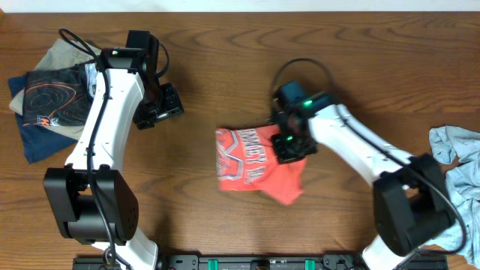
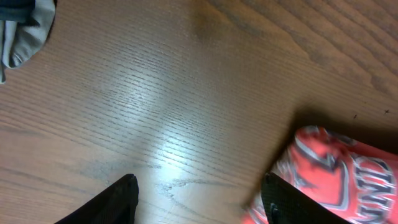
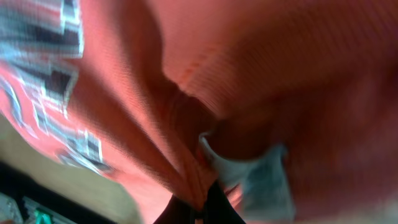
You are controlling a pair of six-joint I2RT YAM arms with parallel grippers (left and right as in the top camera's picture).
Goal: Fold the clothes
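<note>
Coral-red T-shirt [image 1: 251, 166]: lies crumpled in the middle of the worktop [image 1: 225, 67], partly folded; white lettering [image 1: 247, 154] faces up on its left part, and plain cloth trails to the lower right.
White tag [image 3: 261, 177]: seen in the right wrist view among bunched red folds, just beside the tool's dark tip.
Right tool [image 1: 289, 145]: down on the shirt's upper right edge, clenched on a gathered fold of the cloth.
Left tool [image 2: 199, 202]: released, fingers [image 2: 118, 202] spread with nothing between them, over bare wood left of the shirt and apart from it.
Light-blue garment [image 1: 457, 180]: rumpled at the worktop's right edge, well apart from the shirt.
Pile of clothes [image 1: 49, 94]: dark and tan pieces stacked at the far left corner, just beside the left arm.
</note>
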